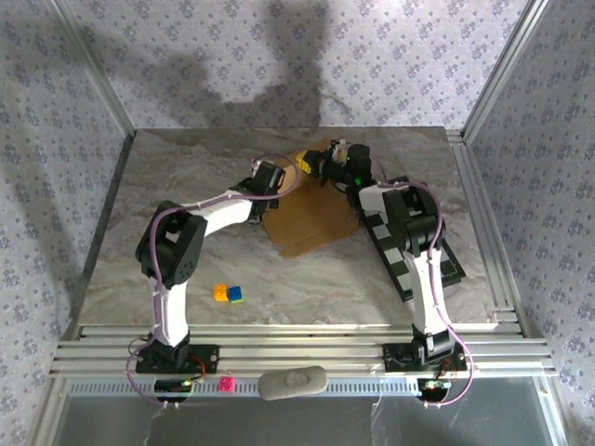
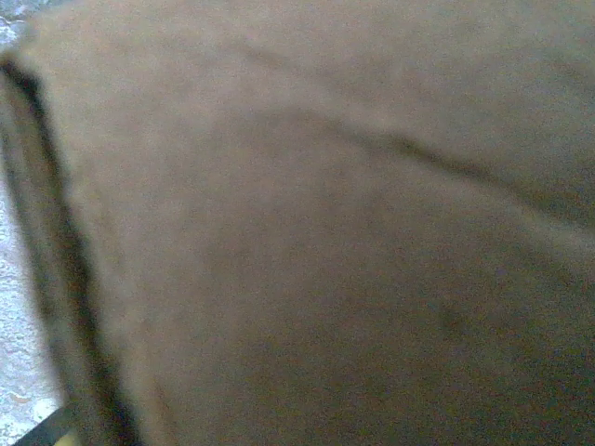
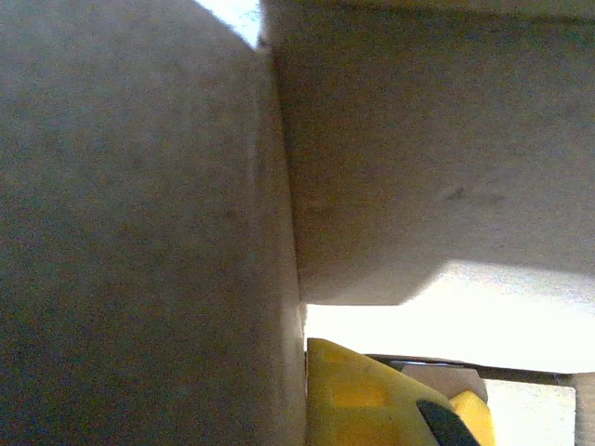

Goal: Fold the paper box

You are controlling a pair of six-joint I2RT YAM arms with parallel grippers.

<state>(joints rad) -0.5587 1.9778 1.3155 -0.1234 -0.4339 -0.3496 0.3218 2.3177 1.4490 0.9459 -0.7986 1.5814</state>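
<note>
Already done: paper box (image 1: 311,218), toward the table's (image 1: 186,195) far edge, looks partly folded.
Left for you: likely closing flaps.
Your left gripper (image 1: 305,167): at the cardboard, jaw state can't be told.
Your right gripper (image 1: 327,160): clenched.

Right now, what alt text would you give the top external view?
A brown cardboard box lies on the table, with the left tool and right tool both at its far end. A checkerboard lies to its right, and small coloured blocks sit nearer the front, to the left.
</note>
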